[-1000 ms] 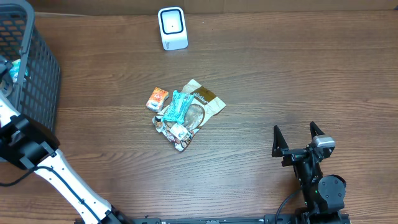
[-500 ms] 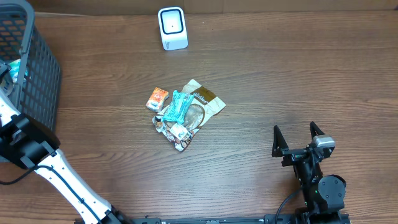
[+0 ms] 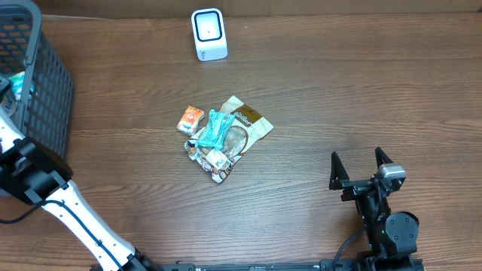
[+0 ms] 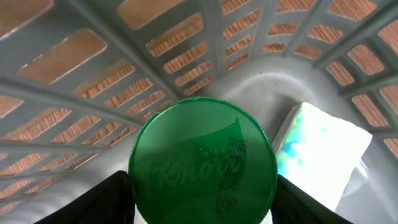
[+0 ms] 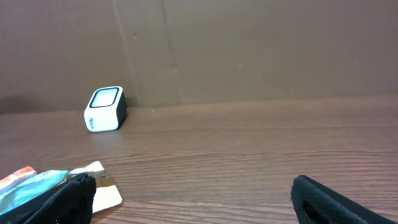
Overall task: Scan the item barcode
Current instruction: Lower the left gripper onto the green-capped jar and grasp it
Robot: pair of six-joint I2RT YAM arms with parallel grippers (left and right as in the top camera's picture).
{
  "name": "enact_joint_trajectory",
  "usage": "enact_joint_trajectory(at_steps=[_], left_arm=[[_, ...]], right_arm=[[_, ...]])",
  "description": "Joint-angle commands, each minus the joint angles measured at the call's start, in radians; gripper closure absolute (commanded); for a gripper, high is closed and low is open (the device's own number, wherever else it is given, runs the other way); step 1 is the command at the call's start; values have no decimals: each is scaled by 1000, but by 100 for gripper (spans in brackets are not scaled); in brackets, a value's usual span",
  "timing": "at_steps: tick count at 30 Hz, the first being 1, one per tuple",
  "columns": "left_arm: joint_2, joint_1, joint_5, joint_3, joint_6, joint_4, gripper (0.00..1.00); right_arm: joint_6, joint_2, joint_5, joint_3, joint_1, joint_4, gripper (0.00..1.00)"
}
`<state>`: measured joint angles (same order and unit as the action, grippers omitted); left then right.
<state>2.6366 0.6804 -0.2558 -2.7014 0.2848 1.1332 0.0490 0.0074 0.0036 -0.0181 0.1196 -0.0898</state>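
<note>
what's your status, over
Left pincer straddling green Knorr lid inside basket, grip unconfirmed. Right pincer open, empty. White packet close beside lid.

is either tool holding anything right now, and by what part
The right tool is open and empty. The left tool straddles the green Knorr lid in the basket, fingers at its rim; whether it actually grips cannot be told.
</note>
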Motion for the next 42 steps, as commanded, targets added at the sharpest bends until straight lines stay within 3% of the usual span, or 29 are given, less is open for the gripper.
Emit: enact_joint_trajectory(at_steps=[1, 9, 15, 17, 21, 23, 42], left_arm=[[9, 0, -10, 13, -5, 52, 36], [-14, -1, 18, 8, 7, 204, 36], [-19, -1, 141, 8, 6, 338, 30], [-19, -1, 157, 8, 6, 353, 23], [-19, -1, 161, 8, 6, 354, 8], [-19, -1, 160, 8, 6, 341, 5], [-13, 2, 13, 8, 7, 192, 2]], right_arm=[[3, -5, -5, 10, 3, 5, 0], [3, -4, -5, 10, 3, 5, 0], [3, -4, -5, 10, 3, 5, 0], [3, -5, -5, 10, 3, 5, 0], [3, -5, -5, 10, 3, 5, 0], [3, -5, -5, 10, 3, 5, 0], [3, -4, -5, 10, 3, 5, 0]])
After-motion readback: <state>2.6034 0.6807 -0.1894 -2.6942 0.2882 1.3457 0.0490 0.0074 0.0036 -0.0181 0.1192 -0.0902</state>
